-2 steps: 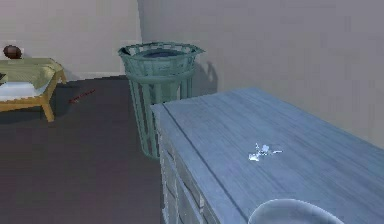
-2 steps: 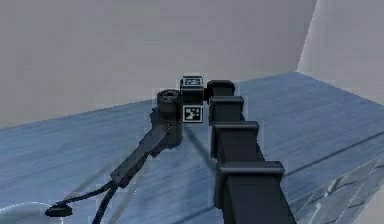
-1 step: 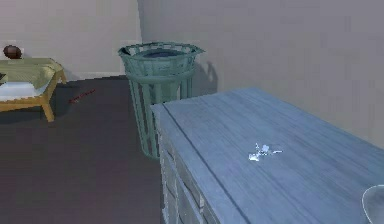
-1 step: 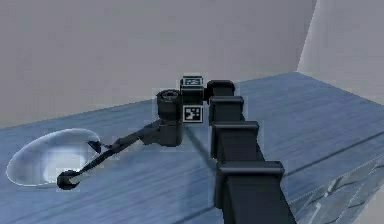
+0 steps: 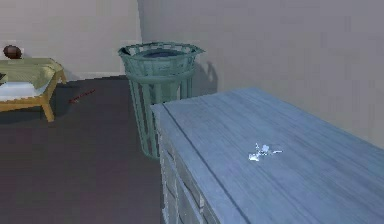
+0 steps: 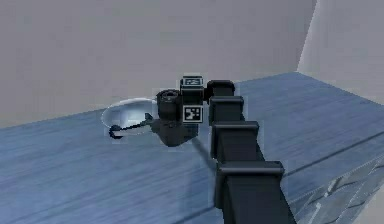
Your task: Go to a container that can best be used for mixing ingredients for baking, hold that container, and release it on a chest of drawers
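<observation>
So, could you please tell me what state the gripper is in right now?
Gripper: cannot be told whether it holds anything; a bowl sits at its far end on the dresser.

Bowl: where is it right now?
Arm side view, left of centre: the pale bowl shows against the blue chest of drawers top, right at the gripper finger end.

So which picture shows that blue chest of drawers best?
The forward view: the chest of drawers shows its top, a corner and its drawer fronts. The arm side view gives a stretch of its top.
</observation>
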Controlling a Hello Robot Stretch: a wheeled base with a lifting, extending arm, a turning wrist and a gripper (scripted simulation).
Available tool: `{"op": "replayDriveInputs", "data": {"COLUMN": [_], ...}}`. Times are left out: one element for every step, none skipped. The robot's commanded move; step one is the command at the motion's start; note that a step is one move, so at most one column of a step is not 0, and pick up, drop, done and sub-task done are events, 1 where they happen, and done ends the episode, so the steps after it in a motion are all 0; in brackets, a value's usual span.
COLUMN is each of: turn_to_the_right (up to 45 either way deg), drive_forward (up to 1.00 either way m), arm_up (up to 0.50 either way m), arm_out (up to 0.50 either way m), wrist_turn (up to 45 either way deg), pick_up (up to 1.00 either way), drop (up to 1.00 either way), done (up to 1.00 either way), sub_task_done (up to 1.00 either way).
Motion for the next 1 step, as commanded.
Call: {"op": "replayDriveInputs", "data": {"turn_to_the_right": [0.0], "drive_forward": [0.00], "arm_up": [0.00], "arm_out": [0.00], "wrist_turn": [33.0], "pick_up": [0.00], "drop": [0.00], "done": [0.00], "sub_task_done": [0.00]}}
